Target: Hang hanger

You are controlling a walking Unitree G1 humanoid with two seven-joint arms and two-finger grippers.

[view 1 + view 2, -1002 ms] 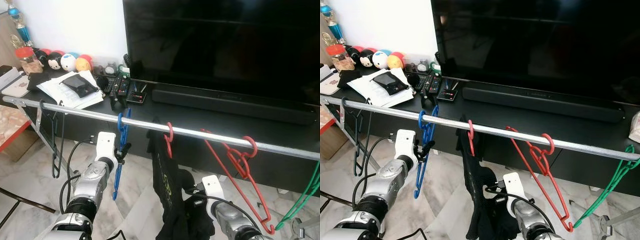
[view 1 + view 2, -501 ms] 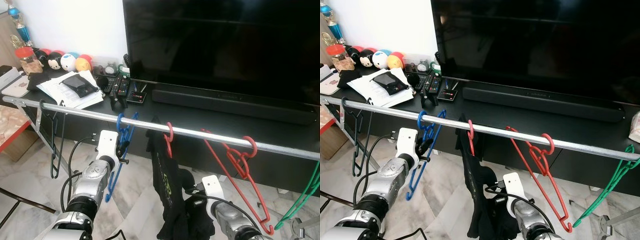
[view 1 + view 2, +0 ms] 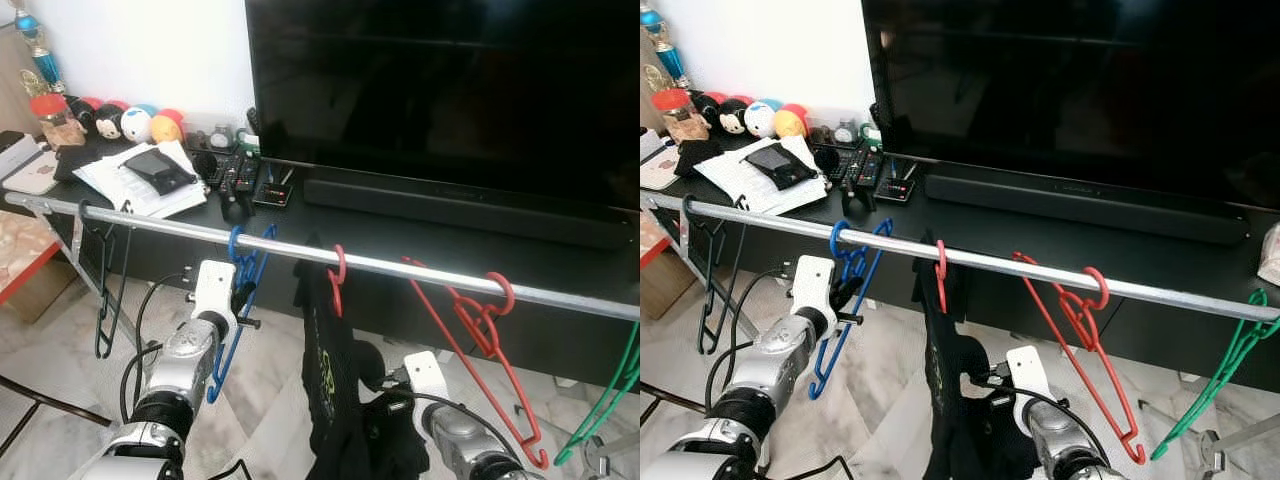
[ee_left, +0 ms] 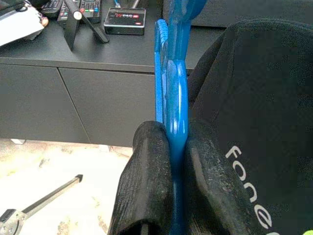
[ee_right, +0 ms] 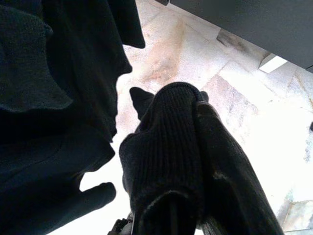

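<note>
Blue plastic hanger hooked over the rail, not yet let go.

The blue plastic hanger has its hook over the silver metal rail, toward the rail's left end, between a black wire hanger and a red hanger carrying a black garment. The left gripper clamps it just below the hook; release appears to remain. The right gripper has its fingers pressed together on the garment's cloth.

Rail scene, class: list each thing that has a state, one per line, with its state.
Blue hanger: hooked on rail, gripped by left hand.
Black garment: hanging on rail, cloth pinched by right hand.
Red hanger: hanging, bare.
Black hanger: hanging, bare.
Green hanger: hanging.
TV: off.
</note>
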